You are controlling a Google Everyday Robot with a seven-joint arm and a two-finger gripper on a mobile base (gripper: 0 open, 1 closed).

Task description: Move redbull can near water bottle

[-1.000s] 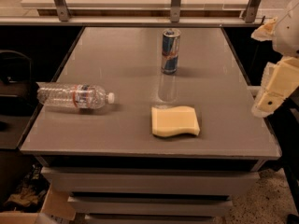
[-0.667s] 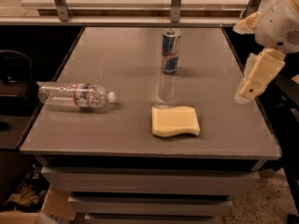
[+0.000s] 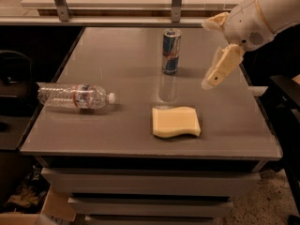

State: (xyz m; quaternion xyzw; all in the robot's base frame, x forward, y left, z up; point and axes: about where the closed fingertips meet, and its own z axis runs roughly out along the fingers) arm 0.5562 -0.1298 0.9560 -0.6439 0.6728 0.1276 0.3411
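Gripper [image 3: 219, 72], cream, has swung in from right edge, hovers beside slim blue-and-silver redbull can [image 3: 171, 51], upright at worktop [image 3: 117, 125] rear; cannot tell its opening. Clear ribbed water bottle [image 3: 75, 96] lies far left. Grasp pending.

- You see your gripper [image 3: 211, 81] above the right side of the table [image 3: 117, 60], to the right of the redbull can [image 3: 171, 51]. Its arm [image 3: 262, 13] is cut off at the top right corner.
- You cannot read the label on the water bottle [image 3: 75, 96]; the print is too small.
- The bottom edge cuts off the table's lower tiers.
- A dark shape [image 3: 9, 86] at the left edge is cut off, and you cannot tell what it is.
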